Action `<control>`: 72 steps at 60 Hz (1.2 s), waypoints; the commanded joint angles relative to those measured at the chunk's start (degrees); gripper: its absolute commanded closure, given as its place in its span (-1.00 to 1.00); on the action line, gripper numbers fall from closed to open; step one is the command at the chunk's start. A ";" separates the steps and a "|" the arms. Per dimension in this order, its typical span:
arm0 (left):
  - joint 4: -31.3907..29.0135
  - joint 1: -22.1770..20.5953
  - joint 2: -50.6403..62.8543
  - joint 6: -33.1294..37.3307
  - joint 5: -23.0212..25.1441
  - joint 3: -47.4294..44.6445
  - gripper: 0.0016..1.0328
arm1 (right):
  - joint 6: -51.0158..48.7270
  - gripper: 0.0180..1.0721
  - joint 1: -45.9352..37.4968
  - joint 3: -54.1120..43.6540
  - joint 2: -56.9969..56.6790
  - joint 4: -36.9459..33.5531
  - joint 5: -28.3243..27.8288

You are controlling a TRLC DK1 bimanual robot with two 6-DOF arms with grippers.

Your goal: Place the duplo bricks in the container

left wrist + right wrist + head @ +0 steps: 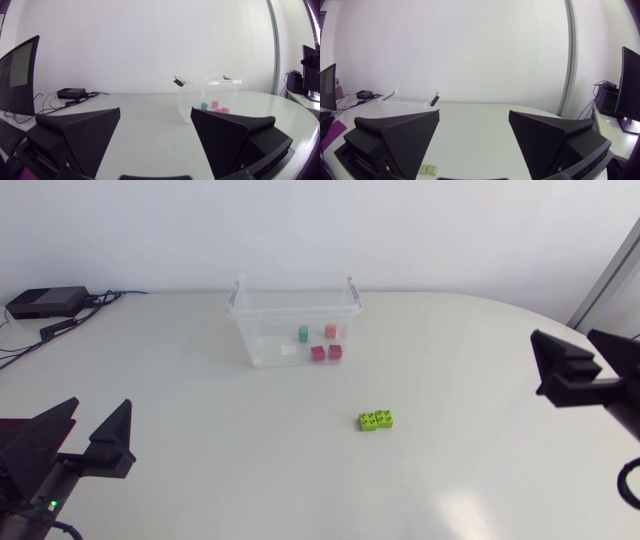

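Pair of green duplo bricks [376, 420] on table [200, 380], apart from clear container [296, 279] holding four small bricks [318, 352]. Left end effector [97, 425] and right end effector [573, 352] fingers apart, empty.

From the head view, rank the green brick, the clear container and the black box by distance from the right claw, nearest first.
1. green brick: mid-table, closest to the right claw.
2. clear container: farther back, past the brick.
3. black box: far left corner.

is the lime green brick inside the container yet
No, the lime green brick lies on the table, apart from the clear container.
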 commanded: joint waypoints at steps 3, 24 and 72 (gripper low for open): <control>-0.06 -0.04 -0.60 -0.60 0.25 -1.02 -0.92 | -0.51 -0.91 0.92 7.60 11.83 -3.36 -0.88; -0.06 -0.13 -0.60 -0.60 0.25 -1.02 -0.92 | 0.46 -0.91 -0.67 20.96 41.63 -18.21 -11.87; -0.06 -0.04 -0.60 -0.60 0.25 -1.02 -0.92 | -55.09 -0.91 11.90 40.56 76.61 -39.21 -6.51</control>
